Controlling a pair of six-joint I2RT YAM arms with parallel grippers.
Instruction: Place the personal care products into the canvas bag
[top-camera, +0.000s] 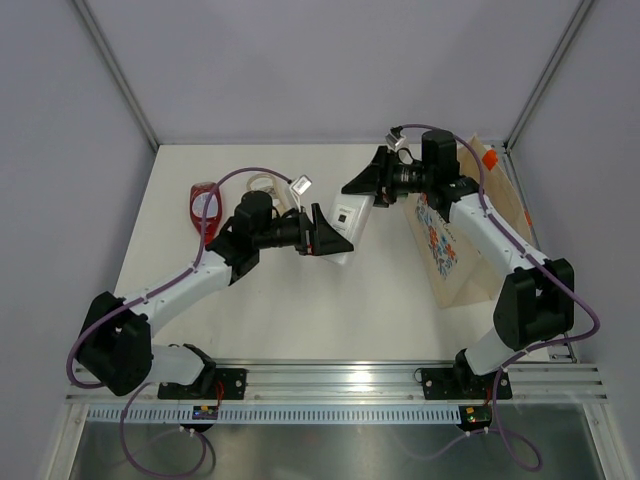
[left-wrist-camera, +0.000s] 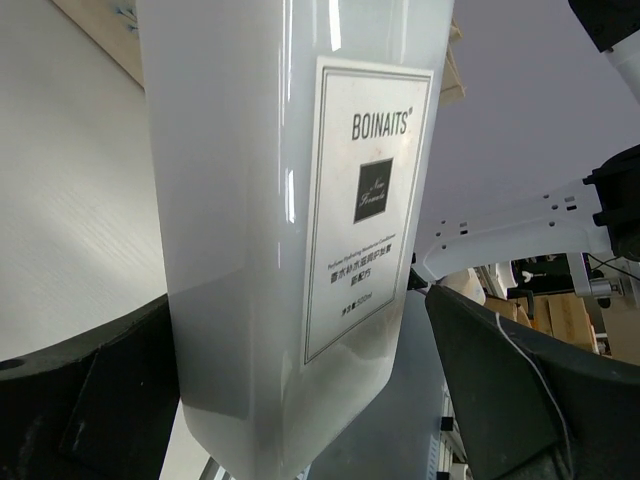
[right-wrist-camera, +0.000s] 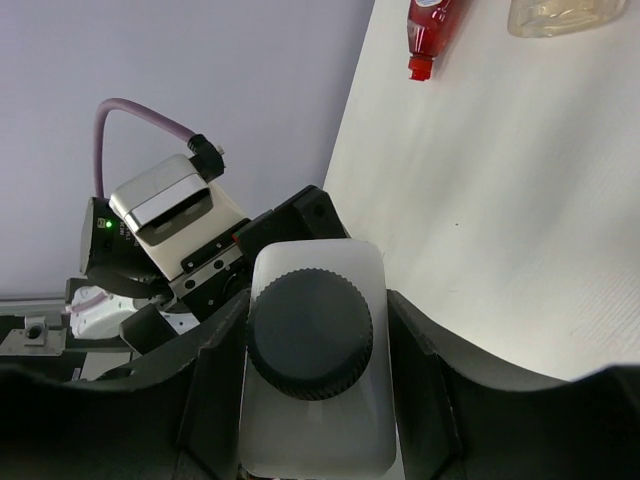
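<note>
The top external camera sits high behind both arm bases (top-camera: 215, 385), looking down from afar over the whole worktop (top-camera: 300, 310). The left wrist camera looks out along the left end effector (left-wrist-camera: 300, 390), very close on the white bottle's (left-wrist-camera: 250, 250) labelled face between its fingers. The right wrist camera meets that bottle's black cap (right-wrist-camera: 310, 335) end-on, close inside the right end effector (right-wrist-camera: 315, 400); all three views share the bottle.

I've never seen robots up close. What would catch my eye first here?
A tall white bottle, held over the middle of the table between both arms. The right tool grips its top end, while the left tool stands open around its body. Next come the flower-printed canvas bag on the right side and a red bottle lying at the far left.
</note>
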